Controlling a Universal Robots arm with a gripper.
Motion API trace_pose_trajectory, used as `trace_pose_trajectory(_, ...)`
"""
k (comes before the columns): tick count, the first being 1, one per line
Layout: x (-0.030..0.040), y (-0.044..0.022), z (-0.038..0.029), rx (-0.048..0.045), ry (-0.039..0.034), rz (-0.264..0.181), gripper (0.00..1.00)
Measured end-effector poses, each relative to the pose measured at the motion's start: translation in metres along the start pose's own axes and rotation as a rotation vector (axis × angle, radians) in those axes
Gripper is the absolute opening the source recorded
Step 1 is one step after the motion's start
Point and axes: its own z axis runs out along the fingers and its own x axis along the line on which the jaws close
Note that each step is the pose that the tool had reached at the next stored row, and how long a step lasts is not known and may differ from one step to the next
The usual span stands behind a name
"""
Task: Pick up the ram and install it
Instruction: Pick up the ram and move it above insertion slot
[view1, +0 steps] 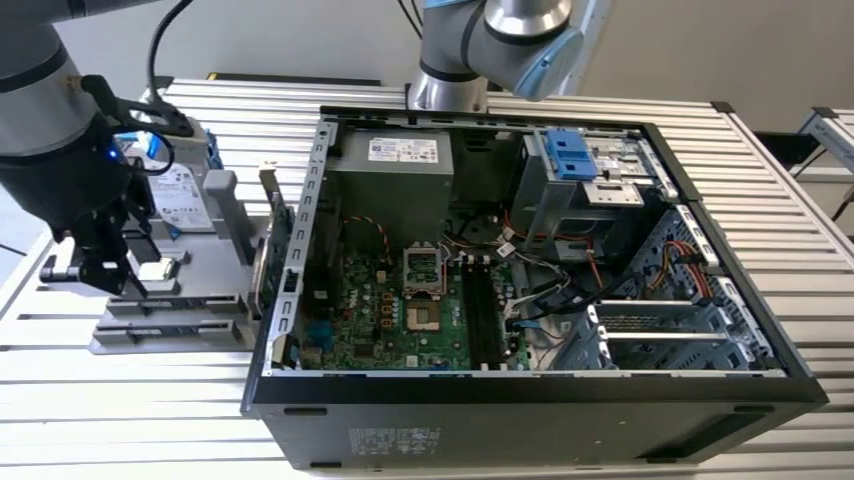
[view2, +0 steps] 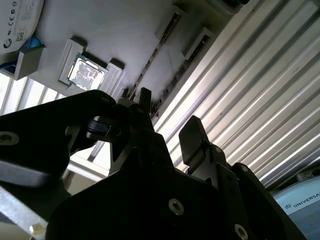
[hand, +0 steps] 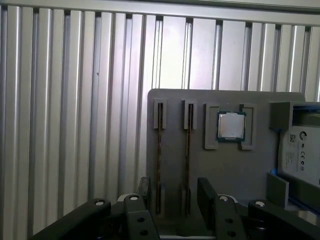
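Right now the gripper is hanging with its two black fingers spread wide and holding nothing. It is hovering over one grey holder that is lying on the ribbed metal table. In the first wrist view, the ends of the holder's two narrow grooves are showing in the gap between the fingers.

One ram stick is standing on edge in one groove, and a second ram stick is standing in the groove just beside it. The two are lying parallel and apart. Neither finger is touching either stick.

Beyond the grooves, one square silver chip is sitting in its own pocket on the holder. One hard drive is resting past that.

In the exterior view, the gripper is working over the holder at that view's left. One open computer case is lying at the right of the holder, with its green board facing up.
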Motion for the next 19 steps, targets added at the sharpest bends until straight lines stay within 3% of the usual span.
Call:
trace_pose_trajectory(7, 0.0010, 0.0000, 0.0068, 0.0000, 0.0001, 0.000, 1.00)
trace_pose_trajectory(19, 0.0092, 0.0001, 0.0148, -0.0018, -0.0002, 0.000, 1.00)
